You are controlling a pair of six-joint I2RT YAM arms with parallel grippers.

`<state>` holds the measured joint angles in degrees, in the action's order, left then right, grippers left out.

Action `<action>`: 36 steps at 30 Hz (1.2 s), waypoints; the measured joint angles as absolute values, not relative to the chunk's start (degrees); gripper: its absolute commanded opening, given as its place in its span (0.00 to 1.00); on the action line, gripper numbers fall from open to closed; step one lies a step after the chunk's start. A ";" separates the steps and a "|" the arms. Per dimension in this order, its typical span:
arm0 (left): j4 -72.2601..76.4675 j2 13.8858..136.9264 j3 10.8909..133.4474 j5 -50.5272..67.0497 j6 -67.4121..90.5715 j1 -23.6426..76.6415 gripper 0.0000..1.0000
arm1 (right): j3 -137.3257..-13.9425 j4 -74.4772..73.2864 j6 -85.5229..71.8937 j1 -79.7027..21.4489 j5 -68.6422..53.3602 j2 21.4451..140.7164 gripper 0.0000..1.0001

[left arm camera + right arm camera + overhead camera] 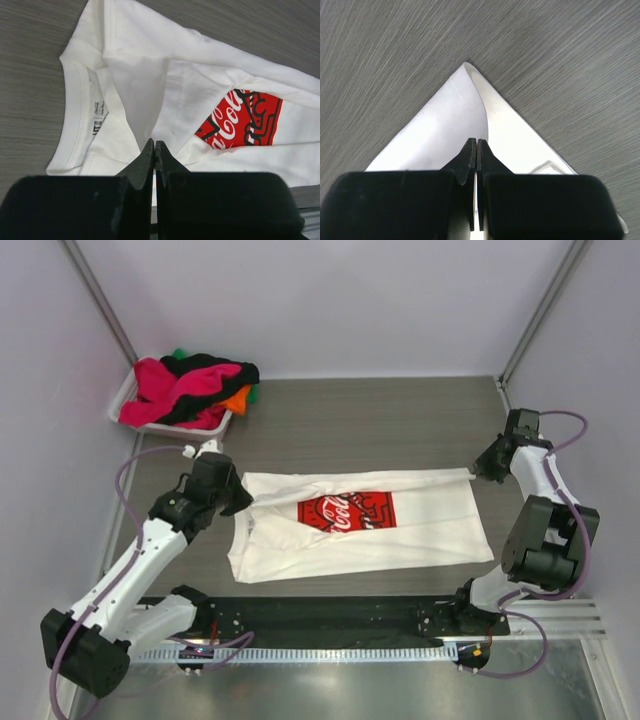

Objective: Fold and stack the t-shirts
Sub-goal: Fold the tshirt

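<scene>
L gripper [154,146]: jaws together, a sliver of white cloth between them, so by the look of it clamped on the white tee [420,537] at the shoulder end, just beside the collar [75,105]. R gripper [474,143]: jaws likewise pressed together on the far hem corner, which peaks up off the table.

Tee lies flat mid-table, collar to the left, red print [346,511] facing up. Its far long edge runs as a band btwn the two grips.

Step in hand, prob.: fold that far edge lengthwise over the print. To do it well, move both arms together w/ equal height and even tension, lay the edge parallel to the near one, and release only once it's flat.

Table [380,420]: dark wood-grain, low friction, so the body may drag. Pile of other tees [195,385] sits in a white bin [122,400] at the far-left corner, well apart. Plain pale walls w/ metal frame posts.
</scene>
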<state>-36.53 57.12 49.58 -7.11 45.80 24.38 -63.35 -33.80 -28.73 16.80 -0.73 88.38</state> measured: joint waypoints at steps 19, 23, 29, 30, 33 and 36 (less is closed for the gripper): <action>-47.68 44.18 39.22 -10.92 58.74 31.77 0.45 | -56.88 -32.45 -32.01 20.25 -1.74 86.80 0.68; -50.68 40.53 37.89 -10.41 62.04 32.77 0.76 | -56.42 -32.56 -32.32 21.63 -1.56 86.83 0.86; -51.24 37.12 37.82 -11.77 64.20 33.04 0.75 | -57.39 -32.62 -33.67 18.52 -1.06 85.73 0.86; -50.68 38.15 37.78 -12.05 64.29 33.04 0.75 | -57.82 -32.53 -33.74 16.56 -1.08 85.45 0.85; -47.86 44.84 37.80 -12.45 64.29 33.04 0.73 | -58.78 -30.92 -33.65 9.15 -2.13 84.99 0.83; -43.20 55.05 38.28 -12.45 64.10 33.04 0.73 | -57.82 -29.19 -33.32 4.21 -4.03 84.99 0.82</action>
